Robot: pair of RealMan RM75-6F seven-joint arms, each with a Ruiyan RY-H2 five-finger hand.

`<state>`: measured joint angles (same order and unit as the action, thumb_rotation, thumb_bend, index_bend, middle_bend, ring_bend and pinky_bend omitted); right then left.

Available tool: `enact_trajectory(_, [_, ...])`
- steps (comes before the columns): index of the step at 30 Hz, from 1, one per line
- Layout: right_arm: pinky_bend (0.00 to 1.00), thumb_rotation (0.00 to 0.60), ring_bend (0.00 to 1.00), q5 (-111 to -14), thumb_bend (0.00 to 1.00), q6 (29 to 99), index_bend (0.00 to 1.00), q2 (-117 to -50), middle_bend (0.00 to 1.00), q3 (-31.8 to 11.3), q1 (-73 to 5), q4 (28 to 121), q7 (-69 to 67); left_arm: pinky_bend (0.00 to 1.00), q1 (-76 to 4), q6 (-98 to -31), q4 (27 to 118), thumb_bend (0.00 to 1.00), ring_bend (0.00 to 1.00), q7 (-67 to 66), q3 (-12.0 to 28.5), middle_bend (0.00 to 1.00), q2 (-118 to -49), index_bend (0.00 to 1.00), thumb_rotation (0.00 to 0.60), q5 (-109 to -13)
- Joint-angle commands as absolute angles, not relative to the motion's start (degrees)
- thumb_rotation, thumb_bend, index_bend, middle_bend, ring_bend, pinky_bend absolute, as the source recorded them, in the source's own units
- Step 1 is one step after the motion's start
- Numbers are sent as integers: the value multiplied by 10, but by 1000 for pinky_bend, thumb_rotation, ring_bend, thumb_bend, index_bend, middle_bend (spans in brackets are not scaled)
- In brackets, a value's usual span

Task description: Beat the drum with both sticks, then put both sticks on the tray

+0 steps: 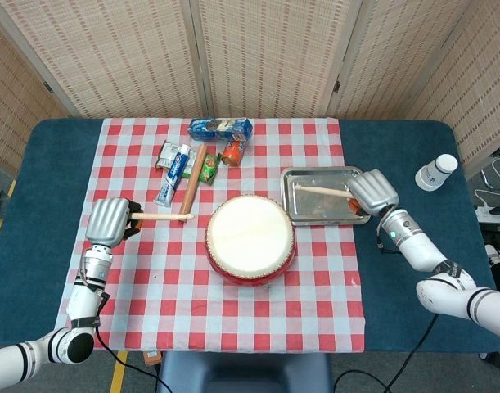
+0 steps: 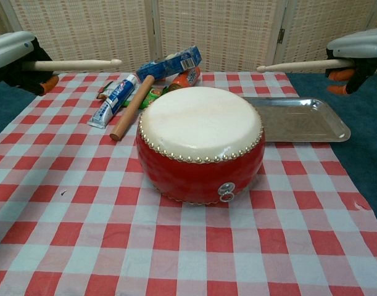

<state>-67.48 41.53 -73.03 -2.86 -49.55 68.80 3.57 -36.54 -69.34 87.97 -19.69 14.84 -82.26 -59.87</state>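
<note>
Both sticks light, stiff, smooth wood; held at butt ends, so tips lever easily. Left hand (image 1: 108, 221) fingers grip left stick (image 1: 164, 217) beside drum (image 1: 250, 238). Right hand (image 1: 373, 191) fingers grip right stick (image 1: 322, 191) over tray (image 1: 292, 182).
</note>
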Motion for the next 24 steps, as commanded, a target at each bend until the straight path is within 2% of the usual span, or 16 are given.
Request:
enact_trajectory(1, [1000, 600, 1000, -712, 415, 373, 1000, -793, 1000, -23, -499, 597, -17, 1000, -362, -693, 878, 827, 1000, -191, 150, 1000, -818, 1000, 600, -598])
enact_trajectory(5, [986, 600, 994, -730, 414, 346, 1000, -836, 1000, -25, -512, 530, -42, 1000, -359, -692, 879, 827, 1000, -182, 155, 1000, -811, 1000, 600, -597])
enact_trajectory(8, [937, 600, 952, -742, 414, 337, 1000, -866, 1000, -26, -519, 485, -51, 1000, -357, -694, 880, 827, 1000, -174, 159, 1000, -807, 1000, 600, -599])
enact_trajectory(11, [841, 600, 853, -743, 387, 320, 1000, -889, 974, -32, -526, 451, -64, 1000, -356, -692, 881, 827, 1000, -173, 161, 1000, -802, 1000, 600, -599])
enact_trajectory(13, [753, 600, 731, -743, 333, 309, 981, -900, 886, -35, -531, 434, -67, 1000, -356, -690, 882, 827, 1000, -171, 163, 1000, -800, 1000, 600, -598])
enact_trajectory(16, [627, 600, 566, -740, 269, 295, 823, -913, 748, -41, -537, 414, -69, 1000, -356, -691, 883, 827, 1000, -169, 163, 1000, -798, 1000, 600, -599])
enact_trajectory(19, [554, 600, 471, -736, 240, 287, 660, -923, 627, -48, -540, 397, -68, 1000, -355, -690, 883, 828, 1000, -166, 164, 1000, -799, 1000, 600, -600])
enact_trajectory(24, [484, 600, 361, -725, 210, 278, 529, -934, 500, -60, -542, 374, -67, 1000, -355, -689, 878, 827, 1000, -159, 166, 1000, -800, 1000, 600, -600])
